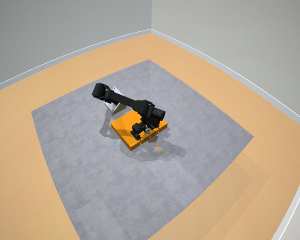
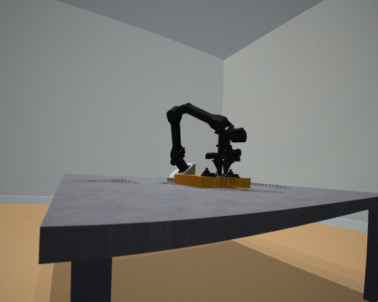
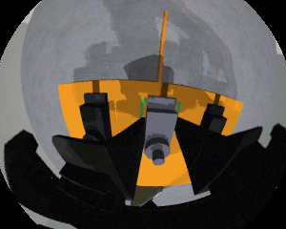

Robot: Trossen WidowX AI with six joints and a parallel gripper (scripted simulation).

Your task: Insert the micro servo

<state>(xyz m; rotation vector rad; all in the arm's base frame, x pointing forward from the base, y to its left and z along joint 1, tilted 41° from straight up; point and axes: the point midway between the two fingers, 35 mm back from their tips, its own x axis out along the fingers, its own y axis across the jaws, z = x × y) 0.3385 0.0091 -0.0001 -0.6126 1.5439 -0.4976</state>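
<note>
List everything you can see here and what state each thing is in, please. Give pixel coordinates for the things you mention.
Pincer (image 1: pixel 148 128) (image 2: pixel 223 172) (image 3: pixel 160 121): closed on the grey servo.
Grey servo (image 1: pixel 147 131) (image 2: pixel 222 175) (image 3: pixel 162 124): shaft up, low at its pocket; full seating unclear.
Orange cable (image 1: pixel 156 145) (image 2: pixel 239 187) (image 3: pixel 162 48): trailing past the deck's edge.
Orange deck (image 1: pixel 123 129) (image 2: pixel 195 182) (image 3: pixel 164 179): lying flat.
Black servos (image 1: pixel 135 134) (image 2: pixel 206 172) (image 3: pixel 96 119): on the deck.

Your gripper (image 1: pixel 146 130) (image 2: pixel 222 172) (image 3: pixel 160 121) points down, its two fingers part-way apart and closed on the piece between them. The fingers taper toward their tips, one on each side of the grip. Straight above the gripper, your wrist (image 2: pixel 223 140) stands upright. Your forearm (image 1: pixel 124 99) (image 2: pixel 202 114) slopes up and back from there to the elbow (image 1: pixel 99 90) (image 2: pixel 174 114), well above the fingertips; behind the gripper, your upper arm (image 2: pixel 176 133) stands nearly vertical.
</note>
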